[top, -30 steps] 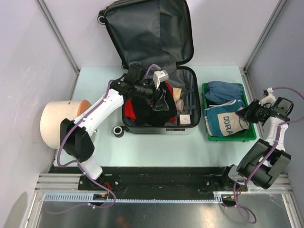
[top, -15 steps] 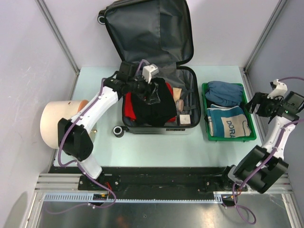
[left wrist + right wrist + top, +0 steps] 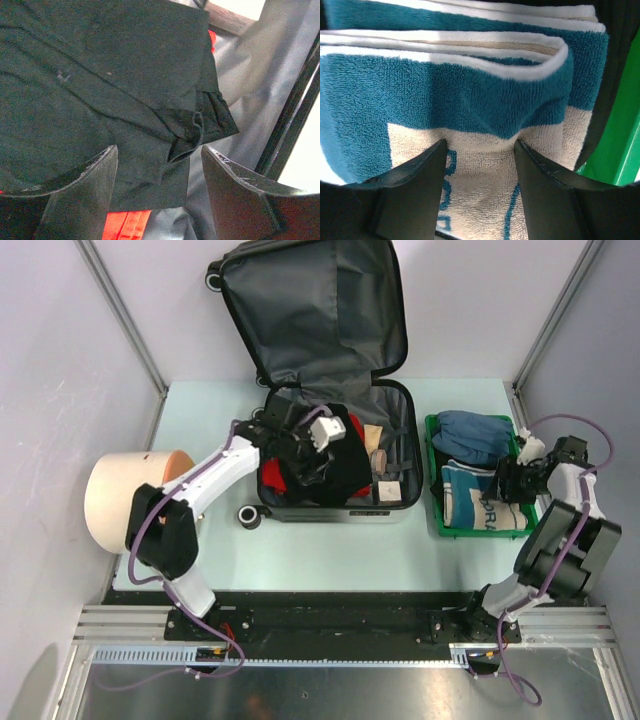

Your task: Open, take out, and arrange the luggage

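The luggage [image 3: 320, 320] lies open at the back of the table, its grey-lined lid leaning on the wall. A black garment [image 3: 338, 468] lies over a red one [image 3: 274, 478] in its lower half. My left gripper [image 3: 318, 445] hovers low over the black garment [image 3: 100, 75], open [image 3: 159, 150], with the cloth's edge below the gap and nothing pinched. My right gripper [image 3: 500, 485] is in the green bin [image 3: 437, 528], open [image 3: 480, 142], its jaws straddling a folded teal and beige towel [image 3: 470, 90].
A blue cloth [image 3: 470, 435] lies at the back of the bin, behind the towel [image 3: 470, 505]. Small beige items [image 3: 380, 460] and a white box [image 3: 386, 490] sit in the suitcase's right side. A big beige cylinder [image 3: 120, 495] lies at the table's left edge.
My right gripper let go of the towel, swung out to the right, then came back down onto it. My left gripper dropped lower onto the black garment in the suitcase.
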Available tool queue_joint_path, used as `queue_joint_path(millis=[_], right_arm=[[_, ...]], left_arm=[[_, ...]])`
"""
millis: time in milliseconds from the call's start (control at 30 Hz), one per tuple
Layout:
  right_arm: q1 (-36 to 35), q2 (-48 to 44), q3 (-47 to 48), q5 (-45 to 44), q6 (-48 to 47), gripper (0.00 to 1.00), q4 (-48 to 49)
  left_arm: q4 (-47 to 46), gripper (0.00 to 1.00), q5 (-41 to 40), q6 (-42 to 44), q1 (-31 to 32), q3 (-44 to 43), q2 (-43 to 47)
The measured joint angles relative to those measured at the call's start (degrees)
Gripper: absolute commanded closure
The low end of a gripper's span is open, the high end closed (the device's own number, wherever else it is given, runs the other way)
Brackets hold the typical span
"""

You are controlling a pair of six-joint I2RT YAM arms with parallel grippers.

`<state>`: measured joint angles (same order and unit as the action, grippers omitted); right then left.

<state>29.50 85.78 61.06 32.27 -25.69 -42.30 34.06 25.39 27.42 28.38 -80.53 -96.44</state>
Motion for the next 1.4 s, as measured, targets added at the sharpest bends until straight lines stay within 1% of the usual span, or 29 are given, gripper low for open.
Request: queue_joint_path(millis=[100, 200, 267, 367, 433, 500, 533, 567, 600, 667, 733, 833, 867, 900, 1000, 1067, 1133, 1300, 1400], right_arm=[[0.6, 5.1, 0.0, -2.1, 0.6, 0.37, 1.8], [1.6, 5.6, 0.5, -1.5, 1.4, 0.31, 1.6], [1.6, 4.4, 0.8, -1.0, 1.7, 0.25, 1.3], [1.3, 0.5, 0.8, -0.3, 1.9, 0.22, 0.7], [0.8, -3.1, 1.0, 0.5, 2.2, 0.20, 0.4], [0.0, -6.6, 1.6, 1.7, 2.8, 0.17, 0.3], [-0.4, -8.1, 2.0, 2.3, 3.1, 0.15, 0.3], [-0.9, -9.5, 2.3, 2.8, 3.3, 0.12, 0.4], [-1.4, -10.5, 2.5, 3.2, 3.5, 0.11, 0.5], [-3.0, -12.7, 2.7, 3.8, 4.2, 0.08, 1.1], [-5.7, -14.5, 2.7, 4.1, 4.3, 0.07, 1.8], [-11.1, -16.0, 2.7, 4.3, 4.0, 0.06, 3.7], [-13.1, -16.2, 2.7, 4.2, 3.9, 0.05, 4.5], [-15.0, -16.2, 2.7, 4.2, 3.5, 0.05, 5.4], [-20.4, -16.0, 2.7, 4.0, 2.7, 0.04, 8.1], [-23.8, -15.3, 2.7, 3.7, 2.1, 0.01, 10.5], [-27.1, -14.2, 2.7, 3.8, 1.2, 0.00, 13.3], [-35.5, -12.7, -0.2, 4.9, -3.7, 0.00, 24.3], [-42.1, -11.0, -3.1, 5.1, -9.2, 0.00, 32.1]], left_arm=[[0.5, 0.30, -2.2, 6.3, 2.9, 0.9, -1.2], [0.3, 0.30, -4.3, 10.4, 5.2, 0.9, -3.5], [0.2, 0.29, -5.1, 12.2, 6.1, 0.6, -5.6], [0.0, 0.27, -6.5, 14.8, 6.3, 0.6, -8.8], [0.0, 0.27, -7.0, 16.0, 6.3, 0.6, -10.2], [-0.2, 0.36, -7.2, 17.0, 6.3, 0.6, -10.8], [-0.3, 0.42, -7.3, 17.4, 6.3, 0.6, -11.0], [-0.4, 0.60, -7.4, 17.8, 6.3, 0.5, -11.1], [-0.4, 0.66, -7.5, 17.9, 6.3, 0.4, -11.2], [-0.4, 0.77, -7.6, 18.1, 6.3, -0.1, -11.4], [-0.2, 0.78, -7.1, 17.5, 6.1, -0.9, -11.4], [0.0, 0.87, -5.5, 16.1, 5.5, -1.8, -11.2], [0.0, 0.97, -5.0, 15.7, 5.2, -1.9, -11.1], [0.0, 1.00, -4.3, 15.3, 4.9, -1.9, -10.9], [0.0, 1.00, -2.7, 13.8, 3.9, -2.1, -10.4], [0.2, 1.00, -1.0, 12.0, 2.8, -2.9, -10.4], [0.5, 1.00, 1.3, 10.0, 1.4, -4.0, -10.4], [0.7, 1.00, 7.0, 5.4, -2.5, -7.5, -10.4], [0.6, 1.00, 8.7, 3.8, -3.9, -8.7, -10.4]])
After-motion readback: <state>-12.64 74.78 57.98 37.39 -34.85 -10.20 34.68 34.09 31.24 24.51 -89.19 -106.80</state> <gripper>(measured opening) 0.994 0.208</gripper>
